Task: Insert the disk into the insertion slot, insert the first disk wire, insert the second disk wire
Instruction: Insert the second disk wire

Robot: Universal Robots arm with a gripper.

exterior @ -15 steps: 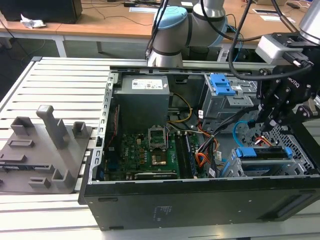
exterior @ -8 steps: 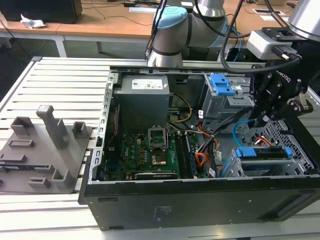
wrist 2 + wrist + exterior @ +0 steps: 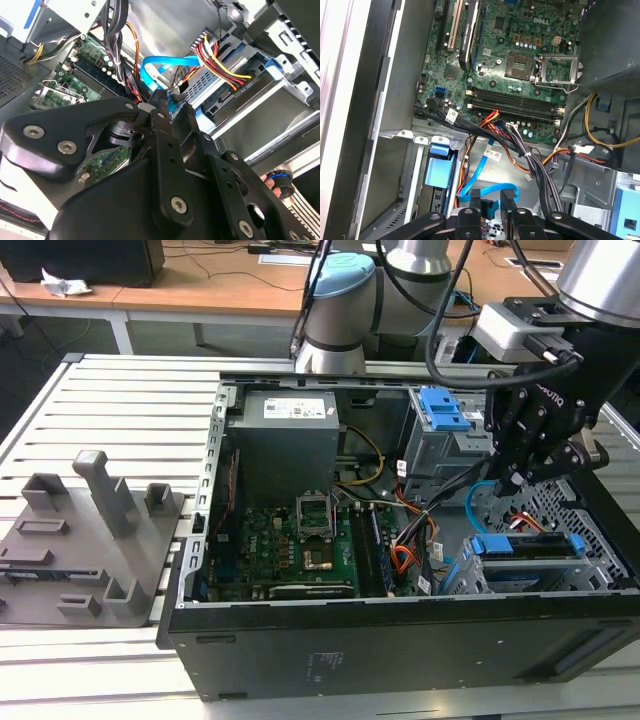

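- I see the disk (image 3: pixel 500 546) seated in the slot (image 3: pixel 553 502).
- My gripper (image 3: pixel 491 206) hovers just over the slot, its fingers pinched on the blue wire (image 3: pixel 170 61).
- A red-yellow wire (image 3: pixel 220 62) reaches the disk's end in the slot.

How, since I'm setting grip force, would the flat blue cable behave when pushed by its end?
The flat blue cable likely bends easily: it curls in a loose loop in both wrist views. It looks light, a thin ribbon. With the gripper closed on its end, a push would probably buckle it sideways.
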